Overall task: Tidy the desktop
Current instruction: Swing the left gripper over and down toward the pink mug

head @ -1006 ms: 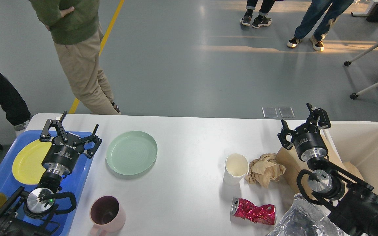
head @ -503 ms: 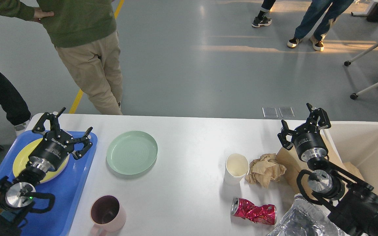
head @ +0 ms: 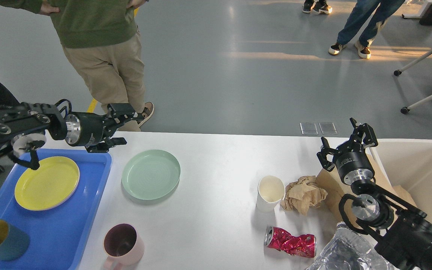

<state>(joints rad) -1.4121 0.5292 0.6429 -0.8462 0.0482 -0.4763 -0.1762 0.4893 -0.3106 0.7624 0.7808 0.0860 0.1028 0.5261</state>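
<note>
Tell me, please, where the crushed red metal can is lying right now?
In the head view, the crushed red metal can lies on its side on the white desktop, near the front right, just in front of the white paper cup.

Single head view, looking forward and down, fairly near desktop [head: 216, 165]
</note>
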